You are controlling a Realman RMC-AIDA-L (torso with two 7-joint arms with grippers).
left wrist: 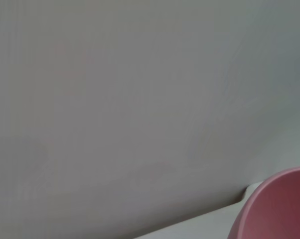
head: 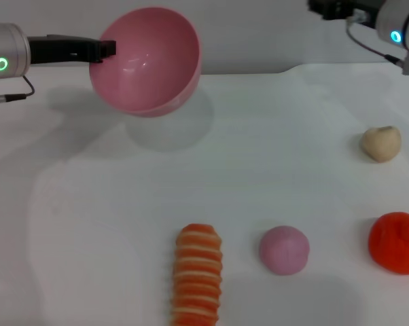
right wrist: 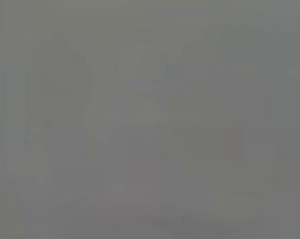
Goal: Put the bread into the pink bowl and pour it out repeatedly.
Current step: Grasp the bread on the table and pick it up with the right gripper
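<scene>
The left gripper, at the upper left of the head view, pinches the rim of the pink bowl and holds it lifted and tipped on its side, its mouth facing the camera and empty inside; a corner of the bowl also shows at the lower right of the left wrist view. The bread, a striped toy loaf, lies on the white table at the lower centre of the frame, well apart from the bowl, with a pink ball just to its right, a red lumpy toy at the right edge and a beige lump above that. The right gripper sits at the upper right; whether its jaws are spread I cannot tell. The pour looks done, so the bowl should probably be rolled level and set down without loosening the rim pinch, close enough to the loaf for a short carry. The loaf is best gripped across its middle.
</scene>
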